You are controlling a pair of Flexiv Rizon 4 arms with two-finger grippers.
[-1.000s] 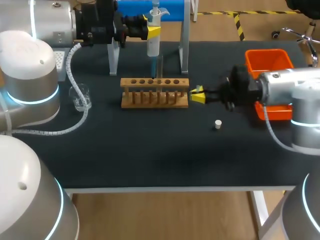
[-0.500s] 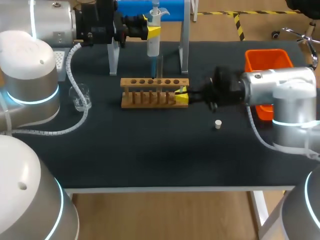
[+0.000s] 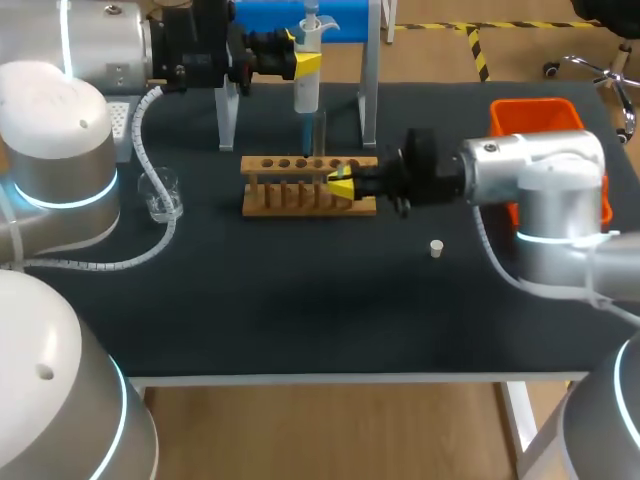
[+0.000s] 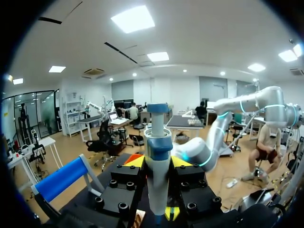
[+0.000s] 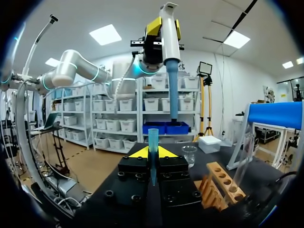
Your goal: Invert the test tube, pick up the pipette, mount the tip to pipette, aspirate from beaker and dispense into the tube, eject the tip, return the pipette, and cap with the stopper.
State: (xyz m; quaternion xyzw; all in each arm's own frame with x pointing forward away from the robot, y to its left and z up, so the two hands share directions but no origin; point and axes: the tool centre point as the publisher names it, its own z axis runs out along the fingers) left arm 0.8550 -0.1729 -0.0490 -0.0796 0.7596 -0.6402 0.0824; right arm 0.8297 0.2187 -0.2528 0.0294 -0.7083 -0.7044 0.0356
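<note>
Head view: left gripper (image 3: 300,62) clamps the pipette (image 3: 307,88) upright, right gripper (image 3: 340,186) by the rack (image 3: 262,206); left wrist view: fingers tight on the pipette body; right wrist view: blue tip (image 5: 153,142) pinched between its closed fingers, pipette nozzle ahead, slightly aside, so I'd line both axes up before pressing.

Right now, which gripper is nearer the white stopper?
Right. The right gripper is at the rack, a short way from the stopper; the left gripper holds the pipette behind the rack, farther off.

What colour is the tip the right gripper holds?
Light blue; the tip shows best in the right wrist view.
</note>
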